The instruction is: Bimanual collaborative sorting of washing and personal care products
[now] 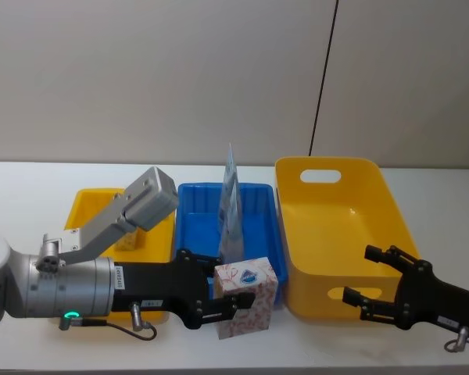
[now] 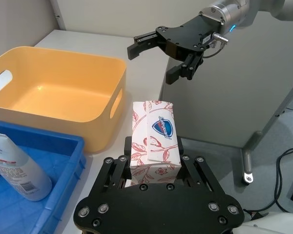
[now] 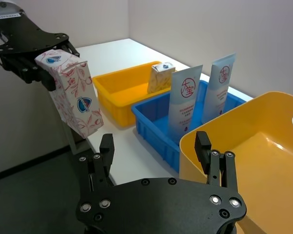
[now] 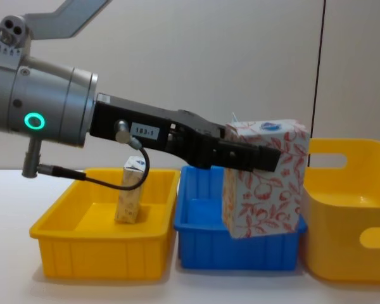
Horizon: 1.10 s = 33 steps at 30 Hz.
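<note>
Currently held: a floral carton point(image 2: 154, 136), pinched from both sides by the left gripper point(image 1: 233, 303), clear of the table and tilted, just in front of the blue tray point(image 1: 258, 215)
Grip, as we read it: the fingers clamp the box near its logo end, so the rest hangs free for a second grasp
Right gripper point(image 1: 363, 273): fingers spread with nothing between them, hovering at the near edge of the big yellow basket point(image 1: 336, 226) and turned toward the carton — to us, a pose of waiting to receive
Yellow tray point(image 1: 98, 207): one matching carton point(image 4: 130, 190) stands inside, so we judge the held one belongs there
Pale pouches point(image 3: 184, 100): two stand upright in the blue tray — like kept with like
</note>
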### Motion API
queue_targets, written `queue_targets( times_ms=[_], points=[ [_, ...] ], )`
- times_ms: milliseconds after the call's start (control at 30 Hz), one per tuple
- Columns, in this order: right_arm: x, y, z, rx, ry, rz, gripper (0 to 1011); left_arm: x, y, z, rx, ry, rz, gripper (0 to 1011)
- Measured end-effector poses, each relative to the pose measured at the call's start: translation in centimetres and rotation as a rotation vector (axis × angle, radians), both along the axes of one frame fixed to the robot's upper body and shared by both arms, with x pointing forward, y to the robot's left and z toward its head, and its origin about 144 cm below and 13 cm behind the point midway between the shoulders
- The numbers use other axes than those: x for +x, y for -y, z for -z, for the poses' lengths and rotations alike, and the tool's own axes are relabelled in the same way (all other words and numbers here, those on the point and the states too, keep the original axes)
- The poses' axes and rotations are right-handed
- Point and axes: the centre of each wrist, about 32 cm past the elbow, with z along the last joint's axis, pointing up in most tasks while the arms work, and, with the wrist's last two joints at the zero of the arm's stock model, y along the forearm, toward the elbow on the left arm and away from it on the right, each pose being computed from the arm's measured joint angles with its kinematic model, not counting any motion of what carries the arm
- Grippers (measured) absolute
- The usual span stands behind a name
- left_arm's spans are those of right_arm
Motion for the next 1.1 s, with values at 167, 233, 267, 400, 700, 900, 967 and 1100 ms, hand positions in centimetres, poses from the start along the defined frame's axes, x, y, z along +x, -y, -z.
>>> queue_targets(
  times_ms=[167,233,267,400,700,900,967,1100],
  points=[
    [0.1,0.1,0.0,-0.005,0.005,-0.013,1000,0.0,0.0,0.0,0.000,0.000,0.000,399],
    [0.2,0.1,0.0,-0.005,0.007,-0.017,1000,0.0,0.0,0.0,0.000,0.000,0.000,399],
    [0.3,0.0,0.0,-0.005,0.008,-0.018,1000,0.0,0.0,0.0,0.000,0.000,0.000,399],
    [0.6,-0.4,0.1,-0.004,0.017,-0.028,1000,0.0,0.0,0.0,0.000,0.000,0.000,399],
    [1.4,-1.8,0.6,-0.003,0.031,-0.052,1000,0.0,0.0,0.0,0.000,0.000,0.000,399],
    [2.0,-3.1,0.9,-0.002,0.037,-0.086,1000,0.0,0.0,0.0,0.000,0.000,0.000,399],
    [2.1,-3.4,1.0,-0.002,0.036,-0.095,1000,0.0,0.0,0.0,0.000,0.000,0.000,399],
    [2.5,-4.1,1.1,-0.004,0.038,-0.119,1000,0.0,0.0,0.0,0.000,0.000,0.000,399]
  ],
)
